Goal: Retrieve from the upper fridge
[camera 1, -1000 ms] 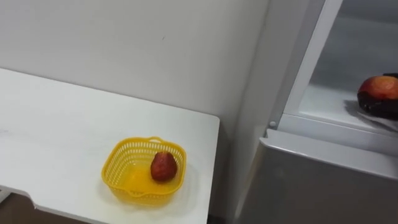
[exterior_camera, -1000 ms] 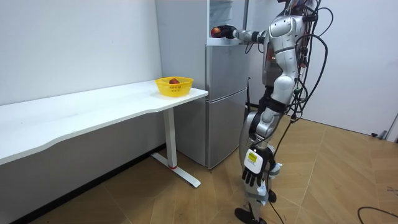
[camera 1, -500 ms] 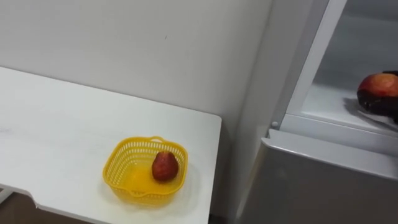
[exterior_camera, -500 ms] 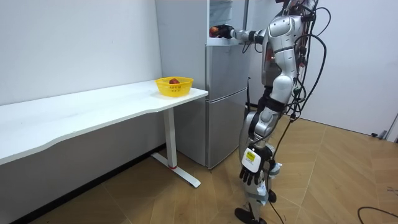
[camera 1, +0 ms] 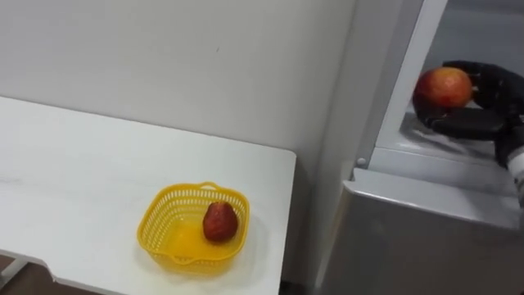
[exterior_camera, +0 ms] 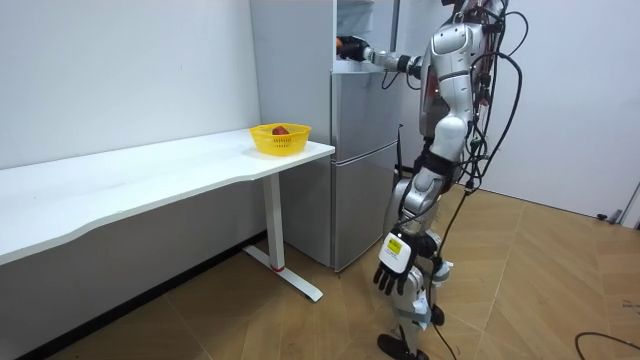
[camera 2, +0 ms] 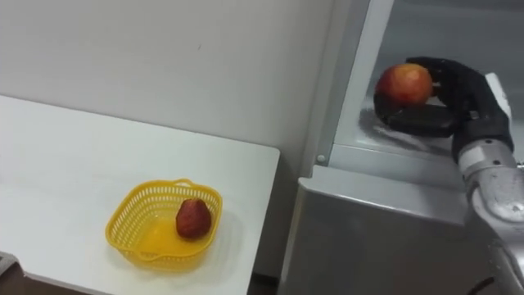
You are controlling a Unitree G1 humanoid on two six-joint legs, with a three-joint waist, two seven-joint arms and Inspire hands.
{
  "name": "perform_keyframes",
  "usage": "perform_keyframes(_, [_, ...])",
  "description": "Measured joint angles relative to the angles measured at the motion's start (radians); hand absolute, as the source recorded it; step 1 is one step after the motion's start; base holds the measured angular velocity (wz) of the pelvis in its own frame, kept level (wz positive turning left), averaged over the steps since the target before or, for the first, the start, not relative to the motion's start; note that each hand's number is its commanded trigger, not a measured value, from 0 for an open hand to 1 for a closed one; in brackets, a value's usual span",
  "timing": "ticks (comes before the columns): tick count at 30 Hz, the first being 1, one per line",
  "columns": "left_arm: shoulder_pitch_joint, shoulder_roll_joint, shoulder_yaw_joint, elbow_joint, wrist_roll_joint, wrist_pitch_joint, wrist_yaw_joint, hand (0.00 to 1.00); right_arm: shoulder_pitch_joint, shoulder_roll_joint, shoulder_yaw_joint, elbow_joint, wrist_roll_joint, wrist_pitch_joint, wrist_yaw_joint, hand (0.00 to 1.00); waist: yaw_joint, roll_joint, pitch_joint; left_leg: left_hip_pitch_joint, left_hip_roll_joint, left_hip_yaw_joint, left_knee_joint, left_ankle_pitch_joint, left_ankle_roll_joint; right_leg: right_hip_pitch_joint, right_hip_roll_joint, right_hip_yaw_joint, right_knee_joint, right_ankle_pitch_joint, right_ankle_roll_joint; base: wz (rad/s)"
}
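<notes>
A red and yellow apple (camera 2: 404, 83) is held in my right hand (camera 2: 458, 90), whose dark fingers and thumb curl round it from the right and below. Hand and apple hover just above the white shelf (camera 1: 458, 152) inside the open upper fridge, near its left door frame. In the room view I stand facing the fridge (exterior_camera: 360, 160) with that arm stretched into the top compartment. My left hand (exterior_camera: 393, 275) hangs by my leg, fingers relaxed.
A yellow mesh basket (camera 1: 155, 225) holding a dark red fruit (camera 1: 219, 222) sits at the corner of the white table (camera 1: 65, 172), left of the fridge. The grey lower fridge door (camera 1: 409, 238) is closed below the shelf.
My right hand has lifted the apple up off the shelf and carried it left toward the door frame. The left hand has swung a little forward.
</notes>
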Motion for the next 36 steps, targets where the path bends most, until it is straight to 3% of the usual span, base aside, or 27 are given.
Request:
perform_keyframes(2, [0.004, -0.002, 0.001, 0.003, -0.013, -0.005, 0.004, 0.0, 0.065, 0.025, -0.033, -0.114, -0.027, -0.002, -0.028, 1.0, -0.007, 0.005, 0.0002, 0.001, 0.0, 0.004, 0.0, 0.0, 0.0, 0.004, 0.0, -0.003, 0.0, 0.0, 0.0, 0.04])
perform_keyframes(4, [0.003, -0.006, 0.001, 0.007, -0.013, -0.014, 0.005, 0.0, 0.112, 0.05, -0.039, -0.211, -0.03, -0.007, -0.053, 1.0, -0.006, 0.017, 0.0058, -0.001, 0.002, 0.012, 0.0, 0.0, 0.0, 0.001, 0.0, 0.0, 0.0, 0.0, 0.0, -0.08])
perform_keyframes(7, [-0.001, -0.013, 0.001, -0.008, -0.019, -0.019, 0.009, 0.0, 0.211, 0.085, -0.04, -0.36, -0.079, -0.034, -0.077, 1.0, -0.014, 0.042, 0.0064, -0.006, 0.002, 0.019, -0.001, -0.001, 0.0, -0.003, 0.001, 0.005, -0.005, 0.0, 0.0, -0.06])
perform_keyframes(11, [-0.002, -0.039, 0.001, -0.011, -0.02, -0.021, 0.023, 0.0, 0.266, 0.136, -0.039, -0.446, -0.137, -0.041, -0.097, 1.0, -0.014, 0.08, -0.0116, -0.002, 0.001, 0.037, -0.009, -0.001, 0.0, -0.014, 0.001, 0.028, 0.003, -0.001, 0.001, -0.12])
perform_keyframes(12, [-0.003, -0.041, 0.0, -0.01, -0.021, -0.022, 0.023, 0.0, 0.27, 0.139, -0.039, -0.456, -0.137, -0.042, -0.103, 1.0, -0.016, 0.082, -0.0129, 0.0, 0.001, 0.038, -0.009, 0.0, 0.001, -0.014, 0.002, 0.029, 0.003, -0.001, 0.001, 0.0])
perform_keyframes(17, [-0.004, -0.048, -0.01, 0.009, -0.031, -0.041, 0.021, 0.0, 0.309, 0.175, -0.039, -0.574, -0.152, -0.087, -0.115, 1.0, -0.04, 0.085, -0.0062, 0.012, 0.001, 0.044, -0.009, 0.001, 0.001, -0.002, 0.002, 0.036, -0.002, -0.002, 0.003, -0.02])
perform_keyframes(25, [-0.068, -0.048, -0.057, 0.071, -0.03, -0.059, 0.023, 0.0, 0.357, 0.204, 0.01, -0.684, -0.395, -0.151, -0.074, 1.0, -0.031, 0.08, -0.0019, 0.013, 0.001, 0.067, -0.011, 0.001, 0.001, -0.021, 0.002, 0.058, 0.008, -0.003, 0.003, -0.08])
perform_keyframes(32, [-0.091, -0.041, -0.121, 0.109, -0.031, -0.089, 0.022, 0.0, 0.358, 0.245, 0.125, -0.693, -0.506, -0.157, 0.007, 1.0, -0.029, 0.061, -0.0021, 0.009, 0.001, 0.081, -0.018, 0.001, 0.001, -0.037, 0.003, 0.073, 0.011, -0.003, 0.003, -0.06])
perform_keyframes(36, [-0.114, -0.043, -0.144, 0.144, -0.031, -0.093, 0.008, 0.0, 0.357, 0.257, 0.183, -0.694, -0.563, -0.16, 0.059, 1.0, -0.008, 0.048, -0.0038, 0.01, 0.002, 0.081, -0.019, 0.001, 0.001, -0.036, 0.003, 0.07, 0.011, -0.003, 0.003, 0.0])
